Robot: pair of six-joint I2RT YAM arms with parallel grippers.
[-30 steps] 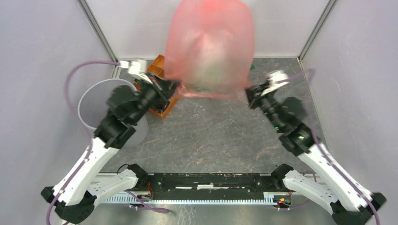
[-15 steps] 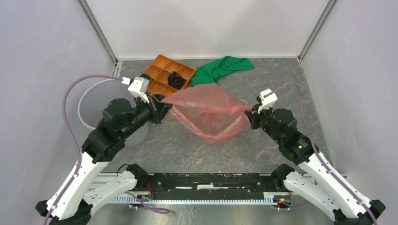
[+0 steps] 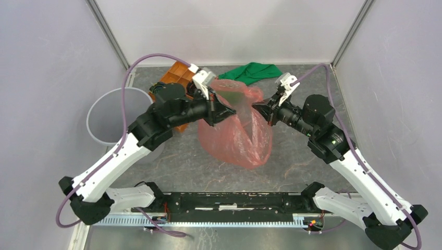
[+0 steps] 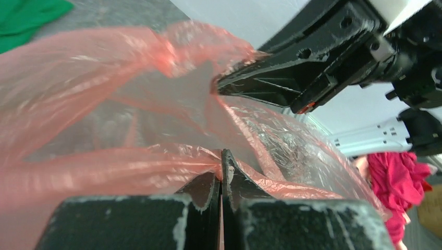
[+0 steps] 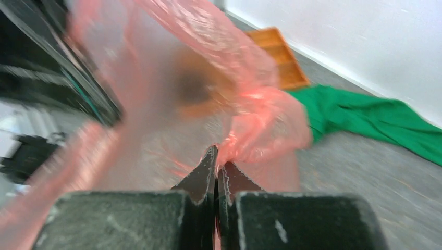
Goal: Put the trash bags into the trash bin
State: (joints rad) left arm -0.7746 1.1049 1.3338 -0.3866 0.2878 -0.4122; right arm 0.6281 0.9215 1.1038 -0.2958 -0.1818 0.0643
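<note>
The red-pink trash bag [image 3: 240,133] hangs as a loose open sack between my two grippers above the table's middle. My left gripper [image 3: 223,113] is shut on the bag's left rim; in the left wrist view [image 4: 221,162] the film is pinched between the tips. My right gripper [image 3: 259,110] is shut on the bag's right rim, seen in the right wrist view [image 5: 216,159]. The two grippers are close together, and the right gripper shows in the left wrist view [image 4: 229,83]. The trash bin [image 3: 99,136], a round greyish-white bucket, stands at the left, partly under my left arm.
An orange compartment tray [image 3: 174,74] lies at the back left, mostly hidden by my left arm. A green cloth [image 3: 250,72] lies at the back centre, also in the right wrist view [image 5: 375,122]. Walls enclose the table on three sides.
Both grippers have swung the bag down from the back wall, then drawn closer together. The bag now hangs down as a narrower sack.
</note>
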